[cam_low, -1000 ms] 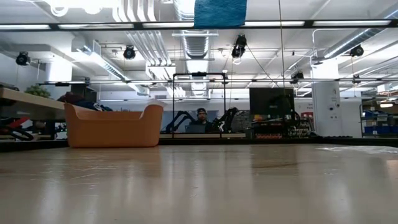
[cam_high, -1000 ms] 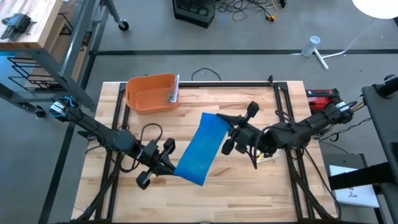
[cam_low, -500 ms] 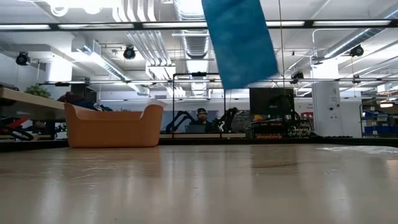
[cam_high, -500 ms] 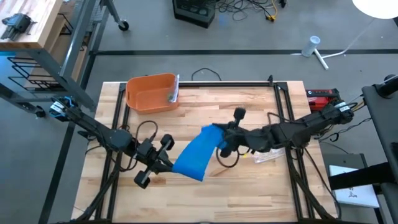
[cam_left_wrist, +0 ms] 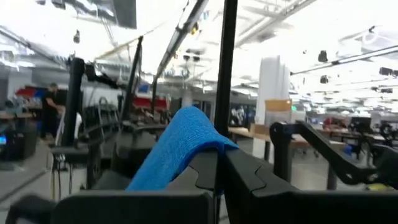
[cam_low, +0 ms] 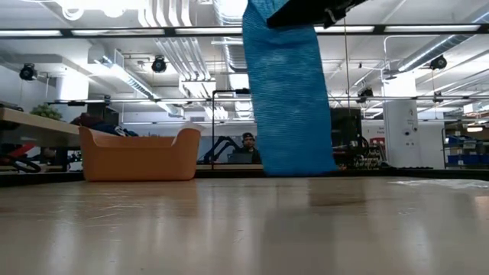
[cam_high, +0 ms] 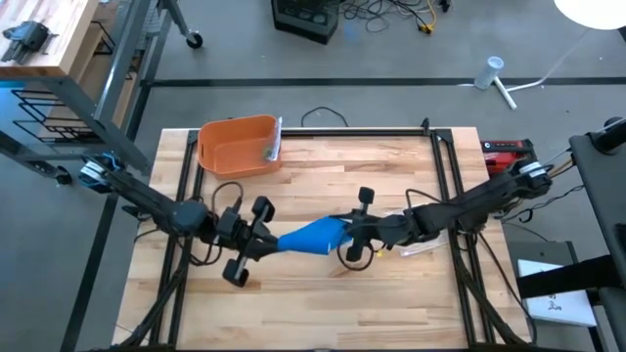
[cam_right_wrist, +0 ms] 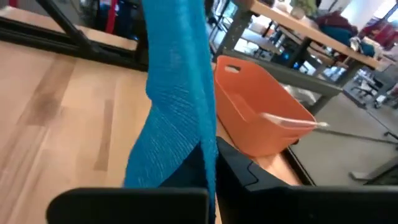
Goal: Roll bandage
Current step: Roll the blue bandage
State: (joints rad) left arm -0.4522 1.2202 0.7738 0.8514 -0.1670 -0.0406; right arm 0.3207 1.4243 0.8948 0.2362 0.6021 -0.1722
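Grippers, left (cam_high: 266, 242) and right (cam_high: 348, 231), pinch bandage (cam_high: 313, 237) ends, facing inward

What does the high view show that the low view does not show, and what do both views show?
Only the high view shows both arms: the left end effector and the right end effector, each shut on one end of the blue bandage, plus the table's frame and the red device beside it. Only the low view shows the bandage hanging down almost to the table, and a person in the room behind. Both show the bandage and the orange bin.
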